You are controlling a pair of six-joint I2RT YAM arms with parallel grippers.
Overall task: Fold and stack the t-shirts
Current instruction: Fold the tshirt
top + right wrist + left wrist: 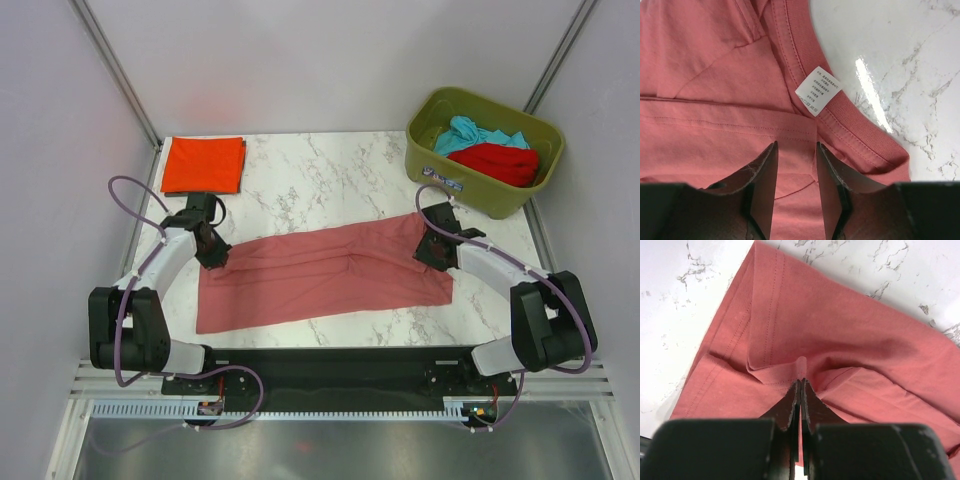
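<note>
Top view, done: orange shirt (203, 164) folded, far left.
Pink shirt (325, 275): mid table, half folded, I think.
Left claw (801, 382): pinching it.
Right claw (796, 146): apart, over it.
Waiting: teal shirt (470, 133), red shirt (495, 162) in bin (440, 165).

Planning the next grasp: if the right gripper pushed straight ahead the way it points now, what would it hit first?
The pink t-shirt: the right gripper, jaws open, points into its cloth near the collar, with the white label next in line. Depth is unclear.

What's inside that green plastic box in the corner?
A crumpled teal cloth t-shirt and a bright red cloth t-shirt lie in the olive-green plastic bin. Anything under them is covered.
</note>
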